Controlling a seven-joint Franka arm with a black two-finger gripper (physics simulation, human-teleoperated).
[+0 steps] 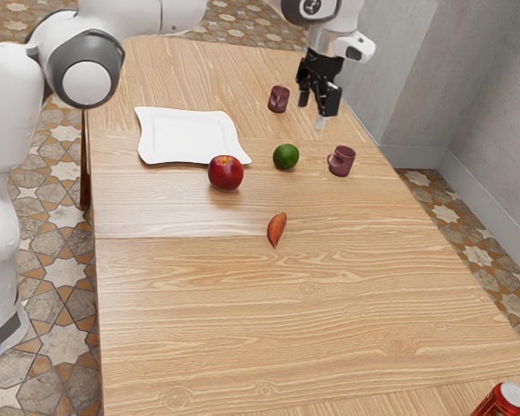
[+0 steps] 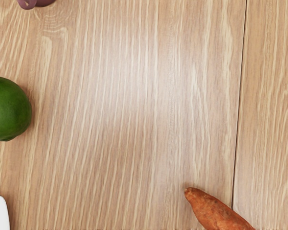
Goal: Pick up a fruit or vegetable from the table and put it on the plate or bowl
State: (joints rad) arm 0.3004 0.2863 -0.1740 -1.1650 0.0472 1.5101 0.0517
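Lime (image 1: 285, 156): on table (image 1: 269, 295), below gripper (image 1: 317, 111) and toward the exterior view's left, well apart from it
Apple (image 1: 225, 172): at near edge of plate (image 1: 189, 134), farther from jaws than lime
Sweet potato (image 1: 276, 229): lying alone, nearer to jaws than apple
Writing: red can (image 1: 503, 400) at table's near corner, print too small to read
Jaws: spread, holding nothing, hanging above wood on the near side of lime and near mug (image 1: 341, 160), touching neither

The arm (image 1: 78, 61) stretches forward, its fingers (image 1: 328, 100) hanging downward, spread apart.
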